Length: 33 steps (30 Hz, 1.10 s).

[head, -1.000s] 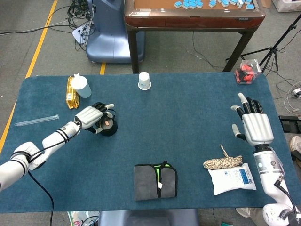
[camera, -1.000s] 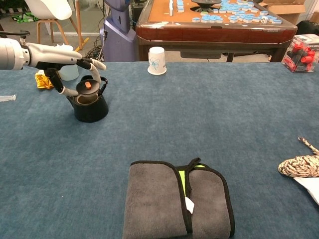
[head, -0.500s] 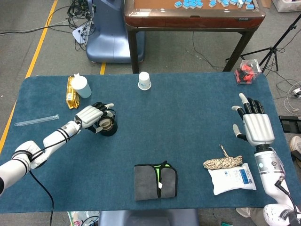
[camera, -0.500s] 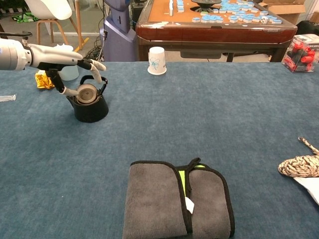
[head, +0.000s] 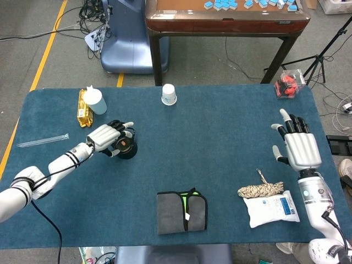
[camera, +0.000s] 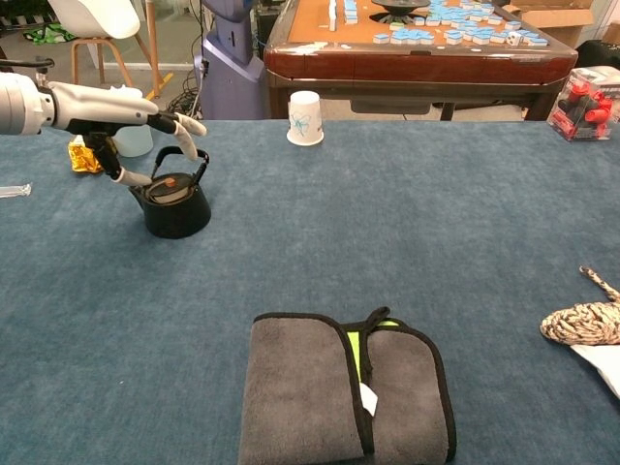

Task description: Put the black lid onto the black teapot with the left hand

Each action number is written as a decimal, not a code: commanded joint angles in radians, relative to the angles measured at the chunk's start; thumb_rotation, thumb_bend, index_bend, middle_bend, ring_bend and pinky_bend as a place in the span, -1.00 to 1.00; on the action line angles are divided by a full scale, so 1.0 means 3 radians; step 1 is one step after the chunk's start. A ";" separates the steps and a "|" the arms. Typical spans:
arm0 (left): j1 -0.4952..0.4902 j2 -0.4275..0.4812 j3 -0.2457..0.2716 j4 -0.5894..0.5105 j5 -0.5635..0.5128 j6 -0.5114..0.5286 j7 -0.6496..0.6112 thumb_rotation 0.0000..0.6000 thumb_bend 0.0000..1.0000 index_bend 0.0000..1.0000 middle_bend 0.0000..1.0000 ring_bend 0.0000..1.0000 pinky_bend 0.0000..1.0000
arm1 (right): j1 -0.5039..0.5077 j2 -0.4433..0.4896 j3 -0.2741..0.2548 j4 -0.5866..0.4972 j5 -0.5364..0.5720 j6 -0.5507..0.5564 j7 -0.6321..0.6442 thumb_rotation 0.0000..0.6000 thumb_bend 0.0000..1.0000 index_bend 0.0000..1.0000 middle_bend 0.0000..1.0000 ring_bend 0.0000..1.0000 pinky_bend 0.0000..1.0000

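Our left hand (camera: 116,111) hovered with fingers spread over the round black lid (camera: 170,186) on the matte teapot (camera: 176,206); our right hand (head: 297,144) lay open.

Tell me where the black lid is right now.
The black lid sits on the black teapot at the table's left side in both views, under the left hand, near the white bottle.

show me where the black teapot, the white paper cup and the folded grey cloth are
black teapot (camera: 177,215), chest view, on its round body below the lid
white paper cup (camera: 305,119), chest view, on its side wall, upside down
folded grey cloth with green trim (camera: 310,387), chest view, on its left flap
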<state>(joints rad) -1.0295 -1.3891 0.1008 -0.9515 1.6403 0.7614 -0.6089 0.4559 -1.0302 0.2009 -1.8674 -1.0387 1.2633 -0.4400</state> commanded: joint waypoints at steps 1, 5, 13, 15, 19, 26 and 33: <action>0.0030 0.0060 -0.0030 -0.0100 -0.0052 0.0013 0.0101 1.00 -0.31 -0.57 -1.00 -1.00 -1.00 | -0.0008 0.0006 -0.0006 0.0006 -0.0021 -0.0003 0.0020 1.00 -0.16 -0.49 -0.93 -0.98 -1.00; 0.0071 0.0121 -0.0059 -0.0220 -0.0104 0.0032 0.0218 1.00 -0.31 -0.57 -1.00 -1.00 -1.00 | -0.0020 0.0014 -0.0011 0.0009 -0.0048 -0.0005 0.0054 1.00 -0.17 -0.49 -0.93 -0.98 -1.00; 0.0287 0.0217 -0.0070 -0.0431 -0.0235 0.0153 0.0438 1.00 -0.31 -0.56 -1.00 -1.00 -1.00 | -0.0022 0.0024 -0.0014 0.0033 -0.0099 -0.0044 0.0121 1.00 -0.17 -0.49 -0.93 -0.98 -1.00; 0.0332 0.0226 -0.0072 -0.0454 -0.0263 0.0169 0.0472 1.00 -0.31 -0.56 -1.00 -1.00 -1.00 | -0.0017 0.0016 -0.0019 0.0038 -0.0114 -0.0059 0.0130 1.00 -0.17 -0.49 -0.93 -0.98 -1.00; 0.0405 0.0223 -0.0074 -0.0482 -0.0297 0.0184 0.0571 1.00 -0.31 -0.56 -1.00 -1.00 -1.00 | -0.0016 -0.0009 -0.0031 0.0049 -0.0147 -0.0074 0.0152 1.00 -0.16 -0.49 -0.93 -0.98 -1.00; 0.0483 0.0220 -0.0115 -0.0564 -0.0327 0.0242 0.0703 1.00 -0.31 -0.54 -1.00 -1.00 -1.00 | -0.0050 -0.0011 -0.0045 0.0051 -0.0195 -0.0053 0.0210 1.00 -0.16 -0.49 -0.93 -0.98 -1.00; 0.0552 0.0189 -0.0145 -0.0623 -0.0356 0.0267 0.0793 1.00 -0.31 -0.53 -1.00 -1.00 -1.00 | -0.0072 0.0022 -0.0056 0.0018 -0.0249 -0.0052 0.0248 1.00 -0.17 -0.50 -0.93 -0.98 -1.00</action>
<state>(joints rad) -0.8654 -1.3317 0.0585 -1.1365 1.5341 0.8412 -0.3729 0.4345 -1.0242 0.1844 -1.8615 -1.1129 1.2476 -0.3662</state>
